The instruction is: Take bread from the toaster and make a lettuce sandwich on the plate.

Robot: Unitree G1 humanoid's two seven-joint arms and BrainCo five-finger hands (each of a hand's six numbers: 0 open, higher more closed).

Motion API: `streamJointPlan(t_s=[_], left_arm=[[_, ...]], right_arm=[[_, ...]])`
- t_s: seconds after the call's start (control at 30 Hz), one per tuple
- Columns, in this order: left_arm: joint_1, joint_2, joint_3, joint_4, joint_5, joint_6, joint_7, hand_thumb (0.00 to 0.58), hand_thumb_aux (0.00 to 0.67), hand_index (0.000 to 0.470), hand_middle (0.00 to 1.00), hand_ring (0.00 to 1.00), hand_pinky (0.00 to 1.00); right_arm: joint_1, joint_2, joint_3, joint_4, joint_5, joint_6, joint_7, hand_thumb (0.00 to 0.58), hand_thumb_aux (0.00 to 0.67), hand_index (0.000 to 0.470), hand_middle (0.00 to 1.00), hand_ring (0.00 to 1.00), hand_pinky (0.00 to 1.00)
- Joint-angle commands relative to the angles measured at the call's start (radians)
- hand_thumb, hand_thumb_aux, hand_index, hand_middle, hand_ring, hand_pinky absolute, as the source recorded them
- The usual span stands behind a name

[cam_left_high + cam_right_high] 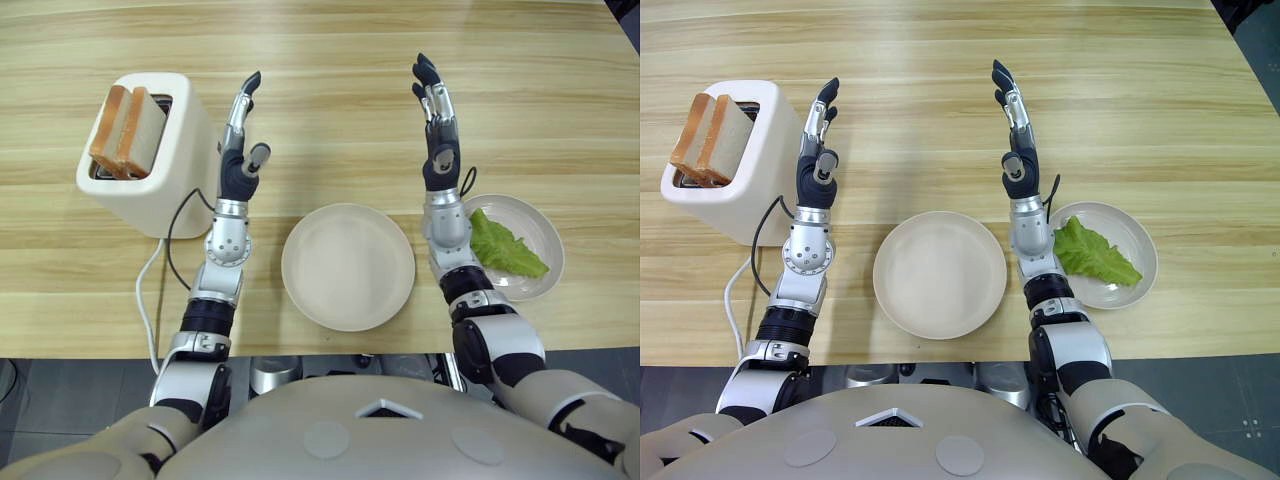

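Observation:
A cream toaster [150, 185] stands at the left of the wooden table with two slices of bread [128, 132] sticking up from its slots. An empty cream plate [347, 266] lies at the front middle. To its right a smaller plate [535, 232] holds a green lettuce leaf [503, 248]. My left hand [242, 140] hovers just right of the toaster, fingers stretched out and open, holding nothing. My right hand [436, 115] is raised between the two plates, a little farther back, also open and empty.
The toaster's cable [160, 270] runs from its front end across the table and down over the front edge [100, 355]. Bare wooden tabletop [340, 70] stretches behind both hands.

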Motion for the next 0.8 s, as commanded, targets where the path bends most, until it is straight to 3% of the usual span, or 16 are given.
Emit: streamJointPlan(t_s=[0.03,0.4,0.57,0.7,0.8], left_arm=[[-0.005,0.011,0.008,0.009,0.008,0.004,0.005,0.000,0.000,0.000,0.00,0.00,0.00],[-0.005,0.015,0.008,0.009,0.017,0.004,0.010,0.000,0.000,0.000,0.00,0.00,0.00],[0.033,0.091,0.095,-0.242,0.235,0.037,0.131,0.000,0.000,0.000,0.00,0.00,0.00],[0.069,0.166,0.216,-0.465,0.356,0.219,0.121,0.000,0.000,0.000,0.00,0.00,0.00],[0.112,0.248,0.287,-0.542,0.426,0.398,0.023,0.000,0.000,0.000,0.00,0.00,0.00]], right_arm=[[-0.001,-0.003,0.000,0.001,0.003,-0.002,-0.001,0.000,0.000,0.000,0.00,0.00,0.00],[-0.003,-0.003,0.000,0.004,0.003,-0.001,-0.001,0.000,0.000,0.000,0.00,0.00,0.00],[-0.009,0.003,0.002,0.010,0.005,0.002,0.000,0.000,0.000,0.000,0.00,0.00,0.00],[-0.021,0.012,0.009,0.022,0.008,0.005,0.007,0.000,0.000,0.000,0.00,0.00,0.00],[-0.028,0.014,0.013,0.030,0.012,0.007,0.009,0.000,0.000,0.000,0.00,0.00,0.00]])
